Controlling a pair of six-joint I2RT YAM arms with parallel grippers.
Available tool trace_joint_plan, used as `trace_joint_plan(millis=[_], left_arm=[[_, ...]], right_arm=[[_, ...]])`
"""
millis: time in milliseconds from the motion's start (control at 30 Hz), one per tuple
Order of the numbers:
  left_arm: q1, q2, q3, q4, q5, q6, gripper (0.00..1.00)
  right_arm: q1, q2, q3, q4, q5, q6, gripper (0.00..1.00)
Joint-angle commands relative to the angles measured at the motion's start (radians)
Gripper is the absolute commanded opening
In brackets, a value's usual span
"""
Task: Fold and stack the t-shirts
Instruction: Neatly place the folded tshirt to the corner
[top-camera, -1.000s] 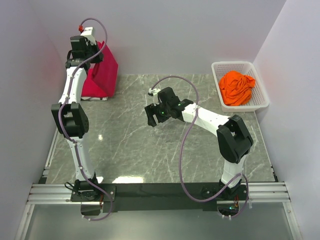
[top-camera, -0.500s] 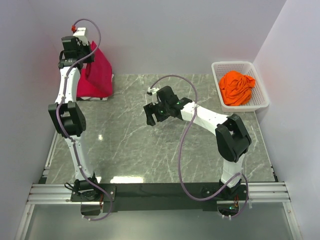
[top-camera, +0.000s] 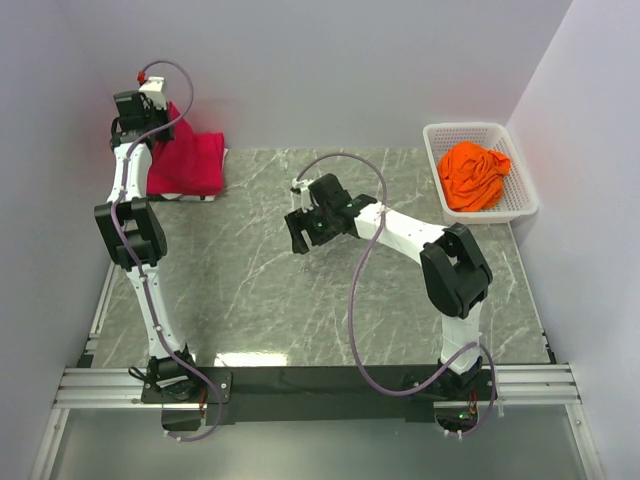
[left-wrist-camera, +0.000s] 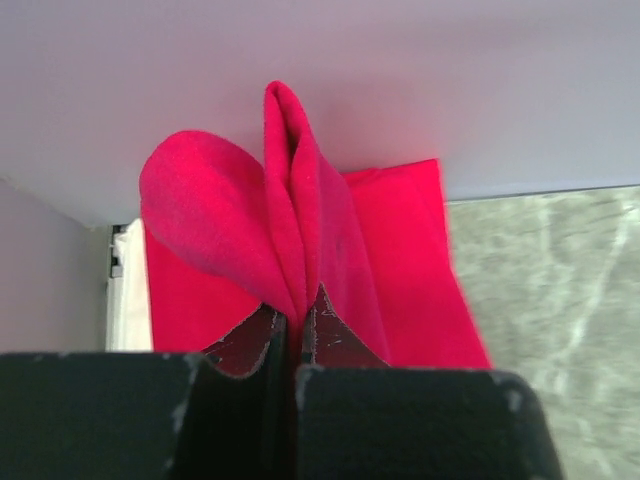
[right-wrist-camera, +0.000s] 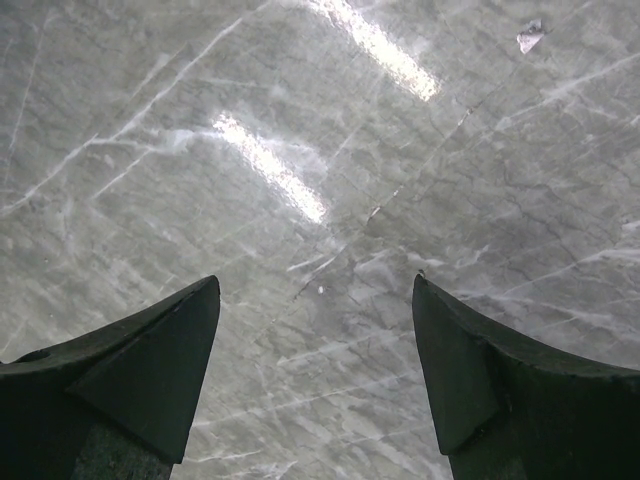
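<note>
Crimson t-shirt (top-camera: 190, 165) cloth lies bunched at the far left corner of the grey, white-veined marble tabletop (top-camera: 260, 290), against plain pale walls (top-camera: 350, 70). A crumpled orange t-shirt (top-camera: 473, 175) fills the white lattice basket (top-camera: 462, 127) at far right. The left gripper (left-wrist-camera: 290, 325) pinches a soft upright fold of crimson cloth between closed jaws, while the right gripper (right-wrist-camera: 315, 300) hovers over glossy marble mid-table, its dark pointed jaws wide apart.
</note>
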Motion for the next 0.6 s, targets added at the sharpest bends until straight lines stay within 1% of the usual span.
trace_joint_plan(millis=[0,567], left_arm=[[0.009,0.011,0.064,0.092,0.024,0.071,0.01],[0.058,0.118,0.071,0.204,0.022,0.223,0.01]], right_arm=[[0.009,0.018,0.065,-0.007,-0.004,0.006,0.84],[0.020,0.045,0.085,-0.016,-0.010,0.008,0.84]])
